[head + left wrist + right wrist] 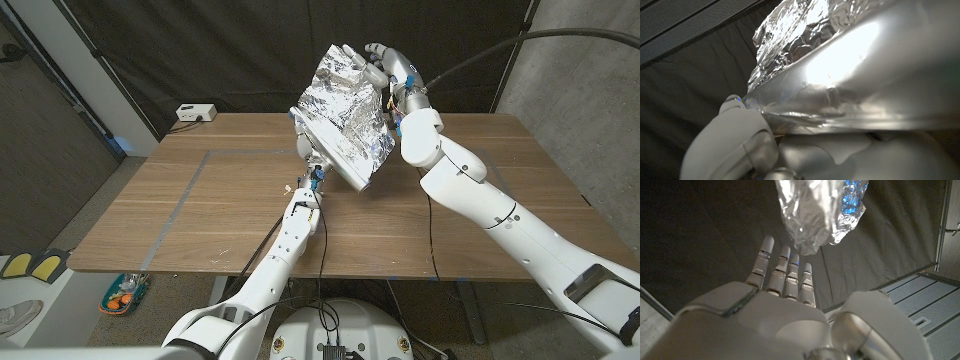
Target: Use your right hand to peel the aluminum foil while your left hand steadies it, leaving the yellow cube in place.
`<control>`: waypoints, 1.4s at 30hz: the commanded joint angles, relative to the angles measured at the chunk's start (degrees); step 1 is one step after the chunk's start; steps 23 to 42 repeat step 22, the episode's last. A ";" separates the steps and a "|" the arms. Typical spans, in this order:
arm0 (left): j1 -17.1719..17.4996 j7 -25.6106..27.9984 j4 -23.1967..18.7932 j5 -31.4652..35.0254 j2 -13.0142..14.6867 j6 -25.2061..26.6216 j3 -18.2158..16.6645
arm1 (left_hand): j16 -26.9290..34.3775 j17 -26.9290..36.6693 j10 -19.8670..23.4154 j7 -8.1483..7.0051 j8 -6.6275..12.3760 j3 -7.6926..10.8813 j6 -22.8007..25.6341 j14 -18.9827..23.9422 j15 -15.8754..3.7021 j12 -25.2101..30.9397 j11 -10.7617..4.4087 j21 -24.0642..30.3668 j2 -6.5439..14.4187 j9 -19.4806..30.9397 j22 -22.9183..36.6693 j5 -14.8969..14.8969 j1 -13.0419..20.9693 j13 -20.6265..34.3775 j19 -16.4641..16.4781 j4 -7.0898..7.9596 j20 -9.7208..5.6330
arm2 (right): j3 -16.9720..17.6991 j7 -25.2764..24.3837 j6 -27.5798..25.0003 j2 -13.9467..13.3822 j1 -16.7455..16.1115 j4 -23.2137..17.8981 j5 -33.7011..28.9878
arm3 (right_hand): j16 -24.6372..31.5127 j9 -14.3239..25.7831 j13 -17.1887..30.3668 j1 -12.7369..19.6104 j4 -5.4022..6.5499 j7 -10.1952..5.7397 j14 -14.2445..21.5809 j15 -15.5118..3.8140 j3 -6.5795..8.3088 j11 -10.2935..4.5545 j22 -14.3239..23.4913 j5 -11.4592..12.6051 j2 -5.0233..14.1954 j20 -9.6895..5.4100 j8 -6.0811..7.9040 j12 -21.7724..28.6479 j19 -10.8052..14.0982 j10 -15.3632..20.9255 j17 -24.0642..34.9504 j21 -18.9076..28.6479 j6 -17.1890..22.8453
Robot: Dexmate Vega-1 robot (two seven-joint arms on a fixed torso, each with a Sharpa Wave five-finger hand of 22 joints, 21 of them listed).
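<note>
Dark curtains hang behind a wooden tabletop (200, 215) marked with grey tape lines; a small white box (195, 113) sits near its far edge at about 10 o'clock from centre. Foil roll (345, 125), its drawn-off sheet crumpled and shiny, is lifted well clear of the wood, above the far middle of the surface. Left hand (310, 165) comes up from 6 o'clock and meets the roll's lower edge; the left wrist view shows a fingertip (735, 102) pressed against the foil's smooth underside, so it looks clamped there as the anchor, probably to keep the roll from turning while the wrap is pulled. Right hand (385, 65) sits at the sheet's top, at roughly 1 o'clock, fingers open and extended; from its own wrist camera the fingers (785, 272) reach up toward a hanging foil corner, touching it or just short of it, I cannot tell which. No yellow is visible; the cube is not in view. A large sheet is already drawn off.
</note>
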 commanded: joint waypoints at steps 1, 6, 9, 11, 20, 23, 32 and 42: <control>2.47 3.39 -5.11 -0.74 2.80 1.77 0.03 | -0.09 0.21 1.04 0.27 0.36 5.37 0.97 1.38 -0.07 0.57 -0.06 -0.47 6.20 0.17 0.13 -0.55 5.94 0.14 0.63 3.86 -0.34 | 2.03 -4.04 0.31 -0.46 -2.84 -3.89 -2.97 | -0.05 0.16 -0.48 -0.33 -0.14 -0.43 -1.63 0.09 -0.50 -0.13 0.08 0.22 0.40 0.61 -0.10 0.06 -1.32 -1.53 -0.61 -1.60 -1.53; 3.23 3.82 -6.18 -1.99 4.09 3.06 -0.41 | -0.07 0.32 1.67 0.46 0.45 6.70 1.43 2.03 -0.02 0.83 0.13 -0.61 5.87 0.18 0.08 -1.00 6.66 0.04 0.83 4.33 -0.37 | 1.70 -4.50 0.18 -0.26 -2.99 -4.73 -4.87 | -0.18 0.16 -0.91 -0.39 -0.31 -0.94 -3.11 0.28 -0.65 -0.09 0.08 0.17 0.50 0.65 -0.05 0.01 -1.81 -2.73 -1.19 -2.62 -2.48; 3.67 3.97 -6.80 -2.74 5.09 4.05 -0.77 | -0.08 0.36 1.80 0.43 0.59 7.29 1.94 2.38 0.00 0.91 0.12 -0.69 5.67 0.19 0.07 -1.32 6.95 0.03 0.90 4.58 -0.37 | 0.13 -5.02 -1.36 0.91 -2.70 -4.88 -7.12 | -0.21 0.15 -1.17 -0.34 -0.45 -1.28 -3.84 0.61 -0.71 -0.09 0.06 0.13 0.53 0.66 0.12 0.03 -2.28 -3.33 -1.57 -3.30 -2.62; 3.92 3.86 -7.01 -3.40 5.74 4.81 -1.10 | -0.07 0.38 1.99 0.53 0.61 7.50 2.03 2.52 -0.01 0.93 0.04 -0.73 5.63 0.20 0.07 -1.43 7.05 -0.08 0.91 4.66 -0.37 | -1.35 -4.90 -3.04 1.46 -2.49 -5.39 -9.19 | -0.23 0.15 -1.28 -0.31 -0.50 -1.39 -4.14 0.54 -0.71 -0.12 0.05 0.13 0.59 0.66 0.22 0.04 -2.50 -3.51 -1.71 -3.57 -2.55; 4.73 5.65 -7.09 -5.12 8.71 7.93 -2.37 | -0.27 0.49 2.18 0.52 0.52 8.58 2.08 2.77 0.02 1.09 0.00 -0.94 5.34 0.23 0.07 -2.17 7.48 -0.05 0.89 5.14 -0.53 | -5.15 -7.81 -2.19 5.01 -3.13 -3.75 -14.33 | 0.28 0.14 -1.83 -0.15 -0.71 -1.97 -4.00 -0.25 -0.66 -0.70 0.07 0.06 1.04 0.63 0.49 0.79 -3.23 -2.59 -2.49 -4.89 -2.50; 5.08 6.31 -7.36 -5.26 8.99 7.96 -2.67 | -0.35 0.51 2.01 0.52 0.43 8.76 1.89 2.70 0.04 1.08 0.01 -0.97 5.29 0.24 0.07 -2.32 7.53 0.02 0.90 5.22 -0.56 | -4.36 -9.09 1.39 5.90 -3.41 -2.09 -12.62 | 0.35 0.13 -2.02 -0.12 -0.78 -2.34 -4.08 -0.33 -0.66 -0.94 0.09 0.02 1.16 0.61 0.27 0.80 -3.14 -2.83 -2.76 -5.23 -3.32; 5.08 6.31 -7.36 -5.26 8.99 7.96 -2.67 | -0.35 0.51 2.01 0.52 0.43 8.76 1.89 2.70 0.04 1.08 0.01 -0.97 5.29 0.24 0.07 -2.32 7.53 0.02 0.90 5.22 -0.56 | -4.36 -9.09 1.39 5.90 -3.41 -2.09 -12.62 | 0.35 0.13 -2.02 -0.12 -0.78 -2.34 -4.08 -0.33 -0.66 -0.94 0.09 0.02 1.16 0.61 0.27 0.80 -3.14 -2.83 -2.76 -5.23 -3.32; 5.08 6.31 -7.36 -5.26 8.99 7.96 -2.67 | -0.35 0.51 2.01 0.52 0.43 8.76 1.89 2.70 0.04 1.08 0.01 -0.97 5.29 0.24 0.07 -2.32 7.53 0.02 0.90 5.22 -0.56 | -4.36 -9.09 1.39 5.90 -3.41 -2.09 -12.62 | 0.35 0.13 -2.02 -0.12 -0.78 -2.34 -4.08 -0.33 -0.66 -0.94 0.09 0.02 1.16 0.61 0.27 0.80 -3.14 -2.83 -2.76 -5.23 -3.32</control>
